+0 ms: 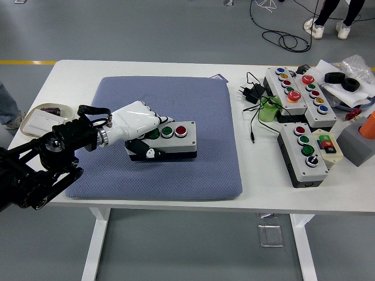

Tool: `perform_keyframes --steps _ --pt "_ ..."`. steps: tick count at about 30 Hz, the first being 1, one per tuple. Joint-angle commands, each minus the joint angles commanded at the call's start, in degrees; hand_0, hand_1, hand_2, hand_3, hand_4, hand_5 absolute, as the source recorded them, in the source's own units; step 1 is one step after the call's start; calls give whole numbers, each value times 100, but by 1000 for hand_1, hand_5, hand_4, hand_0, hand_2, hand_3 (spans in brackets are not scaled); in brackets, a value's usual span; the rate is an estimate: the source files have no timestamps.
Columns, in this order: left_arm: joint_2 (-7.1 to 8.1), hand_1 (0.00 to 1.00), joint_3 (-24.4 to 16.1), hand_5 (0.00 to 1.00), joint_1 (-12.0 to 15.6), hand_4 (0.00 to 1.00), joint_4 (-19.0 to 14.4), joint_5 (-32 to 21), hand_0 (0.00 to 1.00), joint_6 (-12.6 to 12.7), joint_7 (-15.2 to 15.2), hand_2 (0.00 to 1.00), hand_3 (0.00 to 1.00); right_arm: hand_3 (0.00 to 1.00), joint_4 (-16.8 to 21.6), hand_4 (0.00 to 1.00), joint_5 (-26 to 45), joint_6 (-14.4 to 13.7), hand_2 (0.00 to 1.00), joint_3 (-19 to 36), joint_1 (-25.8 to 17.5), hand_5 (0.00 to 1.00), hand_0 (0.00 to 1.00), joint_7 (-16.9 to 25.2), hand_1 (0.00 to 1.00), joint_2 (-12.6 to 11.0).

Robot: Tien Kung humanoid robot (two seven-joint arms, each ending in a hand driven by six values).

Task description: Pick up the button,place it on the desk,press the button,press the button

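Note:
A grey button box (173, 139) with green and red buttons on top rests on the blue-grey pad (199, 105), near its middle. My left hand (140, 132), white with a black arm behind it, is shut on the box's left end, fingers over the top and thumb against the front side. The box sits level on the pad. The left part of the box is hidden under my fingers. My right hand is out of view.
Three more button boxes lie at the right: two long ones (299, 93) at the back and one (304, 153) nearer. A black plug and cable (251, 93), a green cup (268, 111), an orange object (368, 126) and a white tray (38, 120) at the left.

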Motion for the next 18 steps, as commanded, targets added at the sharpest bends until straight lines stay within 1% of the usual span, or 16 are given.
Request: perform_keyframes --steps 2,3,8,9,14,15,18 --pt "-3 169 -11 2 -2 257 17 0 262 -36 -6 167 271 564 0 303 3 0 615 -6 2 236 634 1 454 0" --pt "-4 199 -15 2 -3 279 30 0 263 -57 -12 219 281 564 0 303 1 -1 615 -6 5 235 635 2 454 0" --pt "10 199 1 2 9 279 59 0 263 -48 -49 219 281 564 0 303 -5 0 615 -3 11 235 635 1 454 1" --pt "15 273 5 2 15 323 63 0 289 -25 -49 348 365 564 0 303 -10 1 615 -2 12 235 635 0 454 1" --pt "19 273 4 2 29 323 68 0 289 21 -47 348 365 564 0 303 -23 2 615 14 12 235 635 -3 454 9" --pt "19 296 8 2 31 386 73 0 305 25 -48 415 516 565 0 303 -31 3 615 19 13 235 636 -3 455 9" --pt "14 296 5 2 52 386 91 0 305 13 -35 415 516 565 0 303 -32 5 615 15 10 235 636 -2 455 7"
